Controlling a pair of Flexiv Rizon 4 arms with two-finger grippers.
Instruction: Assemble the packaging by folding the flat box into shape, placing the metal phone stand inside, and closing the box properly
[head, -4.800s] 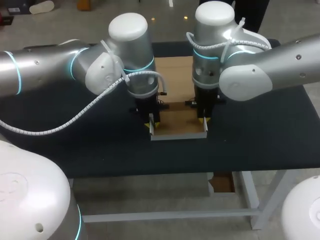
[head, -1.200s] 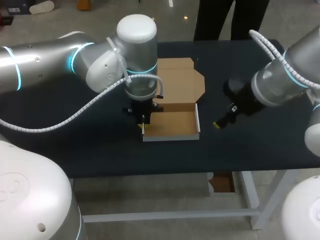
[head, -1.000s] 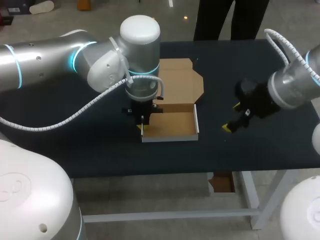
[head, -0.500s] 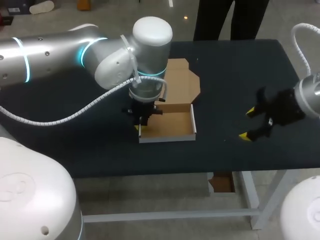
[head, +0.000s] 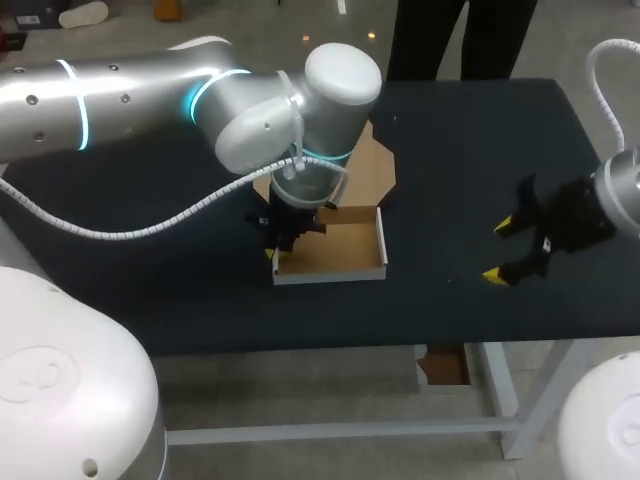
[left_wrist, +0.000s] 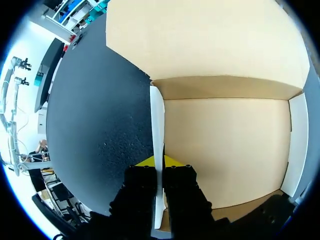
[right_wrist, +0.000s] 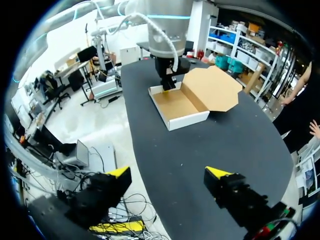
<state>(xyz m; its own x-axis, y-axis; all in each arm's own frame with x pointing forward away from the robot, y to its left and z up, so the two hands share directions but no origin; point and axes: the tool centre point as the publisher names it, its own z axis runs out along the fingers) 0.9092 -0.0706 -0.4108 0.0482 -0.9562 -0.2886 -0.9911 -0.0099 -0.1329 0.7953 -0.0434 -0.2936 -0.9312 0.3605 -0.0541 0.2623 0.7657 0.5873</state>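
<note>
On tabletop (head: 460, 140): box (head: 335, 250), tray formed, lid (head: 375, 172) flat behind. Its side wall (left_wrist: 157, 115) is pinched between the 2 fingers of left hand (left_wrist: 159, 162) — likely to keep that fold upright. Well apart, right hand (head: 500, 250) spread, holding nothing — phone stand not in view.

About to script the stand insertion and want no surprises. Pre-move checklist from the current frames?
1. Shape: box folded into a tray, walls up: ok.
2. Access: lid open, lying back behind the tray: ok.
3. Hold: left claw shut on the box's left wall: ok.
4. Free arm: right claw open, holding nothing, well off to the side of the box: ok.
5. Space: nothing lies in the tray: ok.
6. Part: metal phone stand located: not ok, it shows in no view.
</note>
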